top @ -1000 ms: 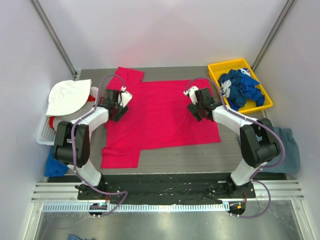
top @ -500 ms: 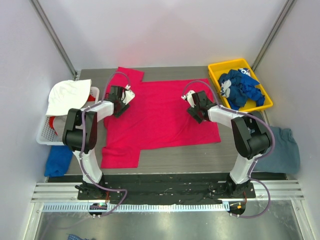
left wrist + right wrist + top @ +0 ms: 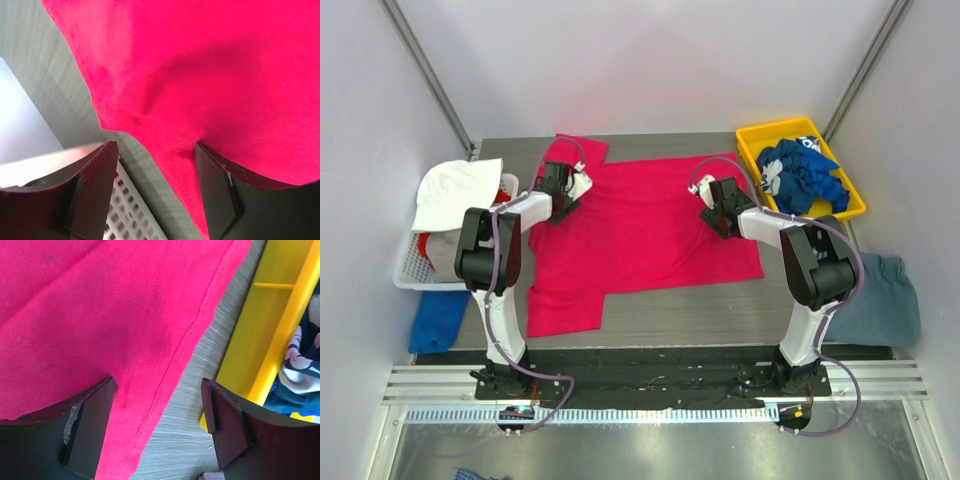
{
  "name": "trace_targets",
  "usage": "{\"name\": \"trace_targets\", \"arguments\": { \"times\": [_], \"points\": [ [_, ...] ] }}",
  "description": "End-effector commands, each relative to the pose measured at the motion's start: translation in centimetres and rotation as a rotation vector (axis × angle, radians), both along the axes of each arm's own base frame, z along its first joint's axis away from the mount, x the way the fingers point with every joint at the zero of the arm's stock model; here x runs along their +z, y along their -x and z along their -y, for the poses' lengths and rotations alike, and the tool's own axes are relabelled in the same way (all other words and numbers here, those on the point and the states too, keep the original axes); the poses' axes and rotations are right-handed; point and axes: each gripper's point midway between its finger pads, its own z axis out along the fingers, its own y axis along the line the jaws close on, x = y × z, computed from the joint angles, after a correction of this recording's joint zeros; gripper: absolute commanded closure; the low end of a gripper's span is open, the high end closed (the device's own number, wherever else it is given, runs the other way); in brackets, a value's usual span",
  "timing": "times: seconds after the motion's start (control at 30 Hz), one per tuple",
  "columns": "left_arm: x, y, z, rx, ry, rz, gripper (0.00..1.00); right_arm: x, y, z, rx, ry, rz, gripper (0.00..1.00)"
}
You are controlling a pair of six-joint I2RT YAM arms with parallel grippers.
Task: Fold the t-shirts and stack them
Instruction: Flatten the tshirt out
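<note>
A bright pink-red t-shirt (image 3: 640,230) lies spread flat on the grey table, with one sleeve at the far left and one at the near left. My left gripper (image 3: 573,186) is open. It straddles the shirt's left edge by the far sleeve, and in the left wrist view (image 3: 155,170) the hem (image 3: 165,150) lies between the two fingers. My right gripper (image 3: 706,192) is open at the middle of the shirt's right edge. In the right wrist view (image 3: 157,410) the stitched hem (image 3: 170,370) lies between its fingers. Royal blue t-shirts (image 3: 805,175) fill the yellow bin. A slate grey-blue t-shirt (image 3: 892,298) lies off the table's right side.
The yellow bin (image 3: 748,150) stands at the far right, close to my right gripper, and shows in the right wrist view (image 3: 270,340). A white basket (image 3: 408,268) holding a white cloth (image 3: 455,190) stands at the left. Its grid also shows in the left wrist view (image 3: 135,210). A blue cloth (image 3: 438,320) lies below the basket.
Both grippers have moved slightly, the left one toward the far side of the table. The shirt has shifted slightly with them.
</note>
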Motion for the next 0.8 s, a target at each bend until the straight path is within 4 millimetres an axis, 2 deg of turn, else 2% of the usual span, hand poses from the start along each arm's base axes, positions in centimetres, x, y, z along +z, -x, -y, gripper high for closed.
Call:
{"name": "trace_targets", "arguments": {
  "times": [0.0, 0.1, 0.23, 0.3, 0.47, 0.57, 0.6, 0.63, 0.7, 0.77],
  "points": [
    [0.8, -1.8, -0.1, -0.002, -0.015, 0.012, 0.33, 0.6, -1.0, 1.3, -0.029, 0.023, 0.027, 0.21],
    [0.7, -2.2, 0.0, -0.002, -0.013, 0.008, 0.33, 0.6, -0.6, 1.4, -0.034, 0.013, 0.023, 0.21],
    [0.7, -1.6, 0.2, -0.004, -0.002, 0.003, 0.33, 0.6, 0.2, 1.3, -0.035, -0.011, 0.011, 0.21],
    [1.4, -1.1, 0.4, -0.007, 0.018, 0.013, 0.33, 1.1, 0.3, 1.2, -0.036, -0.024, 0.019, 0.21],
    [4.9, 0.6, 1.3, -0.004, 0.099, 0.068, 0.33, 1.5, 0.8, 0.6, -0.036, -0.065, 0.006, 0.21],
    [5.5, 2.2, 1.7, -0.005, 0.114, 0.061, 0.33, 2.0, 1.0, 0.7, -0.042, -0.075, 0.013, 0.21],
    [6.8, 2.5, 1.8, -0.004, 0.135, 0.092, 0.33, 2.2, 1.2, 0.6, -0.041, -0.079, 0.013, 0.21],
    [6.7, 3.1, 1.8, -0.006, 0.142, 0.086, 0.32, 2.3, 1.3, 0.5, -0.040, -0.086, 0.013, 0.21],
    [8.5, 4.0, 2.0, 0.001, 0.168, 0.112, 0.32, 2.6, 1.7, 0.4, -0.039, -0.100, 0.009, 0.21],
    [9.0, 5.2, 2.5, -0.010, 0.202, 0.101, 0.32, 2.7, 1.9, 0.3, -0.037, -0.105, 0.007, 0.21]
  ]
}}
